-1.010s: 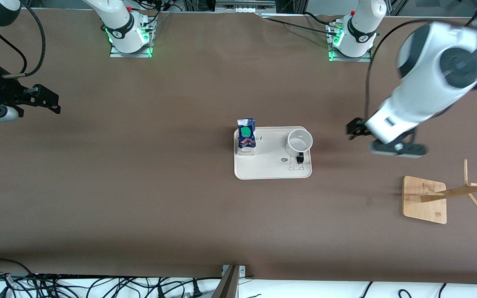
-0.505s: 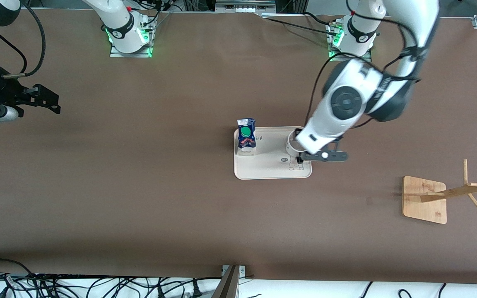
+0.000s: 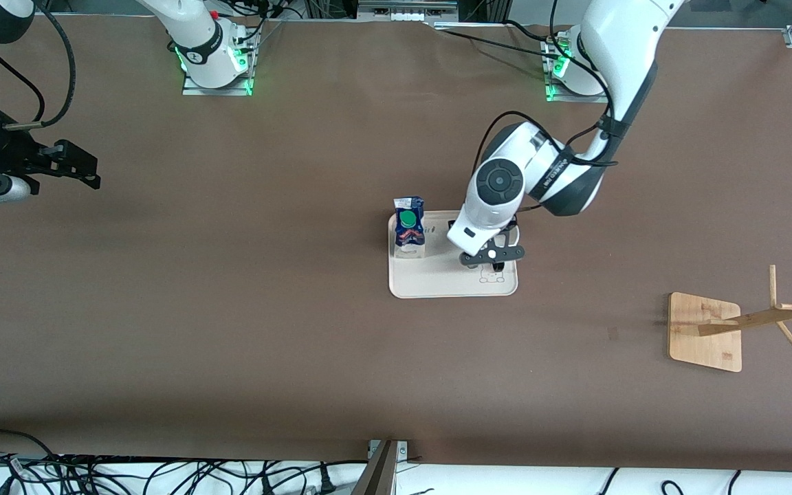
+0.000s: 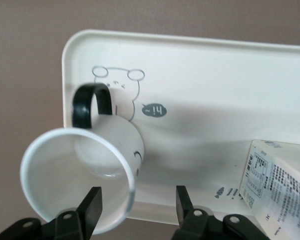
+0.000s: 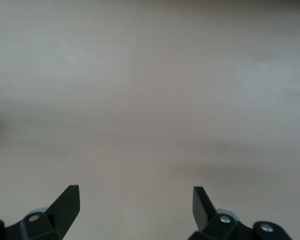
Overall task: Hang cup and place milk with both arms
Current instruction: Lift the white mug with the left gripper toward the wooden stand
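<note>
The white cup (image 4: 115, 145) stands on the cream tray (image 3: 451, 283) (image 4: 214, 70), its black handle (image 4: 90, 102) pointing toward the front camera. In the front view my left wrist covers most of it. My left gripper (image 3: 491, 252) (image 4: 138, 196) is down over the cup, open, with one finger inside the mouth and the other outside, the rim wall between them. The blue milk (image 3: 410, 227) (image 4: 277, 185) with its green cap stands on the tray's end toward the right arm. My right gripper (image 3: 74, 169) (image 5: 135, 194) waits open over bare table at the right arm's end.
A wooden cup rack (image 3: 705, 331) with slanted pegs (image 3: 784, 313) stands at the left arm's end of the table, nearer to the front camera than the tray. Cables lie along the table's front edge (image 3: 162, 474).
The left arm has swung in from the rack's end of the table to the tray and lowered over the cup, its fingers narrowing. The right arm has not moved.
</note>
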Controlling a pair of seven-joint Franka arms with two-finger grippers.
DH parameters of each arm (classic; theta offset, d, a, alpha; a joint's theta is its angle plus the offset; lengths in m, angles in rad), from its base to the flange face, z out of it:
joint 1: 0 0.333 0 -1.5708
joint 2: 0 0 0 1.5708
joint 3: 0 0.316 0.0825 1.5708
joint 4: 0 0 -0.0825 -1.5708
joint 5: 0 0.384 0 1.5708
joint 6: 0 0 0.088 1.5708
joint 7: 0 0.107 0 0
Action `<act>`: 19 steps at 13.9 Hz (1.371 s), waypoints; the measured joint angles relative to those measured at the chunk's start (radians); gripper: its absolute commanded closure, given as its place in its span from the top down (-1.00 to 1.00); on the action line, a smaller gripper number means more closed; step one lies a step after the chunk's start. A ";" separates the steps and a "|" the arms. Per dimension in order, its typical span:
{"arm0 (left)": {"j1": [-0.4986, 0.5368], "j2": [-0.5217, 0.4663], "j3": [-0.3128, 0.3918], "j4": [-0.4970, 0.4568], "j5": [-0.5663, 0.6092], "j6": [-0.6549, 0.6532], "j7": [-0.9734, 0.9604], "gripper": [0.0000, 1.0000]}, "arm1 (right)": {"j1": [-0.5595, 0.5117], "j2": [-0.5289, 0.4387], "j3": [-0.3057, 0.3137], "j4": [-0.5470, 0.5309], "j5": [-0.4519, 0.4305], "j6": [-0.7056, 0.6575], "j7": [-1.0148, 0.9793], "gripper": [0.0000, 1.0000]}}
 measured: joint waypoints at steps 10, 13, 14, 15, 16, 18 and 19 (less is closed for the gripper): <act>-0.041 0.028 0.009 -0.046 0.157 0.048 -0.145 -1.00 | 0.000 0.000 0.000 0.000 0.000 0.000 0.000 1.00; -0.033 0.007 0.017 -0.009 0.158 0.049 -0.145 -1.00 | 0.000 0.000 0.000 0.000 0.000 0.000 0.000 1.00; -0.015 -0.018 0.018 0.003 0.159 0.047 -0.144 -1.00 | 0.000 0.000 0.000 0.000 0.000 0.000 0.000 1.00; 0.018 -0.055 0.019 0.010 0.161 0.040 -0.127 -1.00 | 0.000 0.000 0.000 0.000 0.000 0.000 0.000 1.00; 0.060 -0.100 0.020 0.014 0.163 0.025 -0.076 -1.00 | 0.000 0.000 0.000 0.000 0.000 0.000 0.000 1.00; 0.151 -0.181 0.020 0.016 0.163 -0.008 0.078 -1.00 | 0.000 0.000 0.000 0.001 0.000 0.000 0.000 1.00; 0.192 -0.213 0.020 0.016 0.163 -0.016 0.161 -1.00 | 0.000 0.000 0.000 0.001 0.000 0.000 0.000 1.00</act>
